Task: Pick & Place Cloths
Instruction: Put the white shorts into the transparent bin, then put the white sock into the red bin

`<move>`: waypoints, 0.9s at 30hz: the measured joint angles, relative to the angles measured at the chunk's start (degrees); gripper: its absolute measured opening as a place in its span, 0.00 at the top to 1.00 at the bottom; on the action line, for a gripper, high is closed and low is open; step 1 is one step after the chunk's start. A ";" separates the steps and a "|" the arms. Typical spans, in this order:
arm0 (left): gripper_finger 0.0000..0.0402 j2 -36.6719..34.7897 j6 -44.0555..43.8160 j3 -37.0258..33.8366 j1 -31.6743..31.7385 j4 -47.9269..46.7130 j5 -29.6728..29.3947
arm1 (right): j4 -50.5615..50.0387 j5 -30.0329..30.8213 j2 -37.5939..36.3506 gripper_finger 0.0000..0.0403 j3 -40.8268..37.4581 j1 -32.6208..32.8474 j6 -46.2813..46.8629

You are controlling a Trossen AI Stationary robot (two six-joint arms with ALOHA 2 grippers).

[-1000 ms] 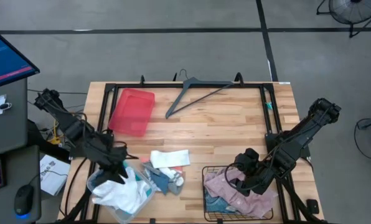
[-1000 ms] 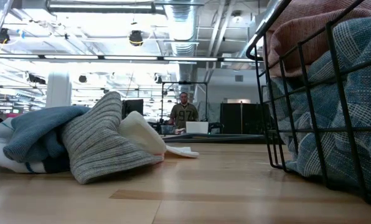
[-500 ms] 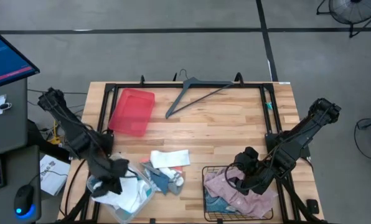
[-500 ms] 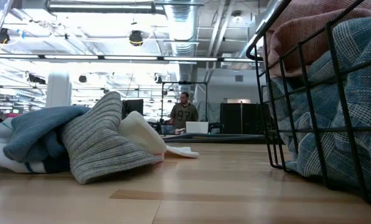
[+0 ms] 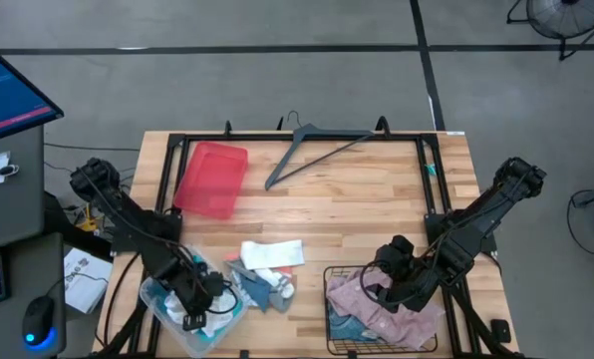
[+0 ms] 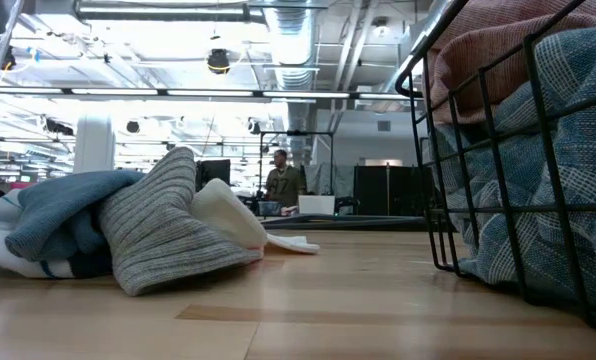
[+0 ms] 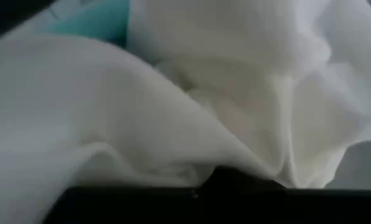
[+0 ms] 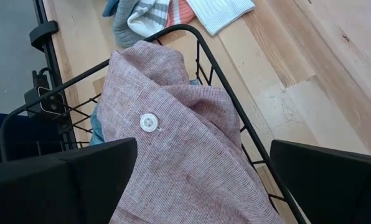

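Observation:
My left gripper (image 5: 195, 299) is down inside a clear plastic bin (image 5: 182, 342) at the table's near left corner, sunk among a white cloth (image 5: 192, 319) and a turquoise one (image 5: 163, 295). The left wrist view is filled by the white cloth (image 7: 204, 93), with turquoise (image 7: 92, 18) behind it. My right gripper (image 5: 379, 291) hangs open over a black wire basket (image 5: 329, 299); a pale pink cloth (image 8: 173, 143) lies in it on a blue checked cloth (image 5: 347, 327). White (image 5: 273, 253), blue, striped and grey cloths (image 5: 262, 284) lie heaped on the table between bin and basket.
A red tray (image 5: 211, 179) and a grey hanger (image 5: 312, 150) lie toward the far edge. Black frame rails run along the table's sides. The low view shows the grey ribbed cloth (image 6: 163, 235), the basket wall (image 6: 498, 150), and a person (image 6: 281, 180) far behind.
My left gripper has moved toward the near edge and down into the bin. The white cloth, which spilled wide over the bin's rim, is now bunched low inside it and mostly hidden under the gripper. The right arm has kept still.

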 joint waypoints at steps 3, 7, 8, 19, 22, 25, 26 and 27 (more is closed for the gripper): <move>0.99 0.09 0.09 -0.10 0.02 -0.14 -0.22 | 0.00 0.00 0.00 0.10 0.00 0.00 -0.05; 0.94 -3.88 -0.02 -0.55 0.02 -1.05 0.14 | 0.00 0.00 0.00 0.10 0.00 0.00 -0.19; 0.92 -5.46 -0.02 -0.55 0.02 -0.53 0.13 | 0.00 0.00 0.00 0.10 0.00 0.00 -0.20; 0.68 -26.25 -0.13 -0.46 0.66 12.66 -1.63 | 0.00 0.02 0.01 0.10 0.00 0.00 -0.20; 0.66 -30.46 5.01 -0.42 2.18 20.18 -7.80 | -0.02 0.15 0.00 0.10 0.00 -0.02 -0.20; 0.66 -32.21 18.31 -0.31 4.72 27.17 -17.75 | -0.01 1.13 0.02 0.10 0.00 -0.02 -0.20; 0.66 -32.24 22.66 -0.31 5.86 28.29 -19.65 | -0.02 1.14 0.00 0.10 0.00 -0.02 -0.20; 0.66 -32.13 25.72 -0.31 7.28 28.70 -21.00 | -0.02 1.14 0.01 0.10 0.00 -0.02 -0.20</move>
